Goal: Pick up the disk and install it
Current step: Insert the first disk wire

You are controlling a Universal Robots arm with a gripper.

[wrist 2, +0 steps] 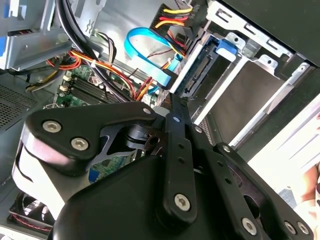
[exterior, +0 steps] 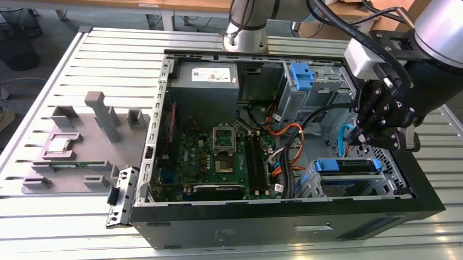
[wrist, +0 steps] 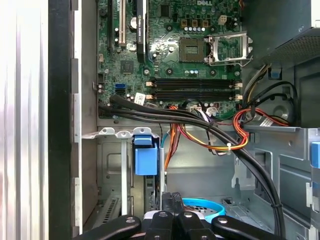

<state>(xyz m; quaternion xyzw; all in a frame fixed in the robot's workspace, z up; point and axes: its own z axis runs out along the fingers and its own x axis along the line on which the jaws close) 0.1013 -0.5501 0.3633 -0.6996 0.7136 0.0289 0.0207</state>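
Nearest you lies the black computer case [exterior: 289, 230], open on top. Well away from your pincer [exterior: 361, 140], toward the exterior view's left, a grey fixture tray [exterior: 94, 146] holds a small chip [exterior: 59, 145]. Inside the case comes the motherboard [exterior: 217, 157], then your pincer, fingers together and empty. The disk [exterior: 349, 166] sits in the drive cage [exterior: 387, 184] just beneath it.

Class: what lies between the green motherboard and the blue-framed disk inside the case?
In the exterior view, a bundle of black and orange cables runs between the motherboard and the disk.
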